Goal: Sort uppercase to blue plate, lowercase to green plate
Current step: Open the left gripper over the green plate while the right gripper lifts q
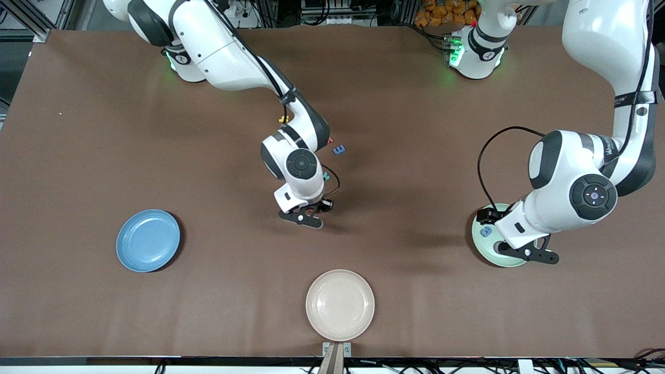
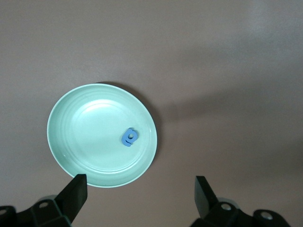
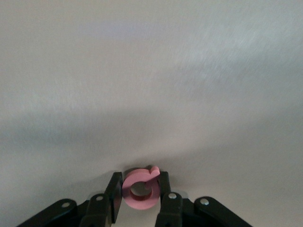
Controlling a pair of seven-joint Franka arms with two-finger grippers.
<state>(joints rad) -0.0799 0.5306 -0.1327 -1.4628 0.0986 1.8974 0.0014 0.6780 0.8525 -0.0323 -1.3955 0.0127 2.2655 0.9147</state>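
The right gripper [image 3: 138,194] hangs over the bare brown bench [image 1: 415,130] near its middle, fingers clamped on a round pinkish-red foam letter Q [image 3: 140,188]. The left gripper [image 2: 139,191] hovers over the round pale mint-green plate [image 2: 66,142] toward the left arm's end, fingers spread wide and holding nothing; a small round blue foam lowercase letter [image 2: 129,137] lies in that plate. The round sky-blue plate [image 1: 148,240] sits toward the right arm's end.
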